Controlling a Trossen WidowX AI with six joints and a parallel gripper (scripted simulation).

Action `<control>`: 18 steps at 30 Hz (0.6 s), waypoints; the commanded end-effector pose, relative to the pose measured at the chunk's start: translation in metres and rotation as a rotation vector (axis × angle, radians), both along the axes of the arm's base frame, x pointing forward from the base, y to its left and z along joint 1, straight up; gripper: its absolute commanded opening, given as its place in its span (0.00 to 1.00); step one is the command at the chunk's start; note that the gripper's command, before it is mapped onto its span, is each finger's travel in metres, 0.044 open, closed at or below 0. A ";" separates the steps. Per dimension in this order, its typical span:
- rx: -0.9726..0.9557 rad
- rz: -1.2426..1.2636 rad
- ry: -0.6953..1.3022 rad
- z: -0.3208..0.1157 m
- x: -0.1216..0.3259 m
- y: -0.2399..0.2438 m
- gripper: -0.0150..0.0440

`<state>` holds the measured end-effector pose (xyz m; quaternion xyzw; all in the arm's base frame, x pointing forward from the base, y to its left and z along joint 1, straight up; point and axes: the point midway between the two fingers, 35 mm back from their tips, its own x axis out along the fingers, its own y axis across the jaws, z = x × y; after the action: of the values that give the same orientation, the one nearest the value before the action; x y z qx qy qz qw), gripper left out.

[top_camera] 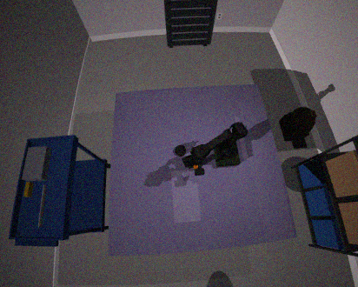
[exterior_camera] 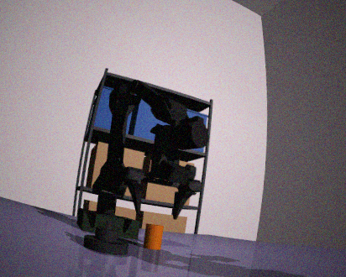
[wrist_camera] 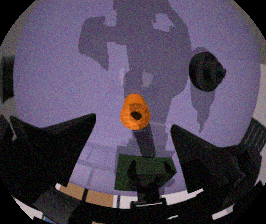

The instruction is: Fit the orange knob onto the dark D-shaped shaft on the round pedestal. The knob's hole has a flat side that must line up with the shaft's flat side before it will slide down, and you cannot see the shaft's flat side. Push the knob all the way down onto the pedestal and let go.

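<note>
Knob (top_camera: 195, 167) (exterior_camera: 154, 237) (wrist_camera: 135, 113) upright on the purple mat (top_camera: 144, 226) (exterior_camera: 223, 256) (wrist_camera: 44, 70), its hole facing up, apart from the pedestal (top_camera: 180, 150) (exterior_camera: 106, 243) (wrist_camera: 204, 71). Arm (top_camera: 218, 142) (exterior_camera: 118, 138) raised from its base, bent over at the top, forearm sloping down. Gripper (top_camera: 194, 165) (exterior_camera: 158, 216) (wrist_camera: 134, 123) points downward above the knob, fingers spread wide, nothing between them. In the exterior view, pedestal left of knob.

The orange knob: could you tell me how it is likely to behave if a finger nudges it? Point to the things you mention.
The knob (top_camera: 195, 167) (exterior_camera: 154, 237) (wrist_camera: 135, 114) would probably slide or tip rather than roll, as it stands upright on its flat end. It may topple if pushed near the top, being taller than wide. Its smooth, round side could let it turn or slip against a finger.
</note>
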<state>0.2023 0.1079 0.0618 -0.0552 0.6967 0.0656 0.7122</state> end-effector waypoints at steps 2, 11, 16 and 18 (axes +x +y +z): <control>-0.008 -0.005 0.003 -0.008 -0.001 -0.001 1.00; -0.008 -0.005 0.003 -0.023 0.001 0.000 1.00; -0.008 -0.005 0.003 -0.031 0.001 0.000 1.00; -0.008 -0.005 0.003 -0.034 0.001 0.000 1.00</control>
<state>0.2056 0.1099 0.0354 -0.0545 0.6950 0.0663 0.7139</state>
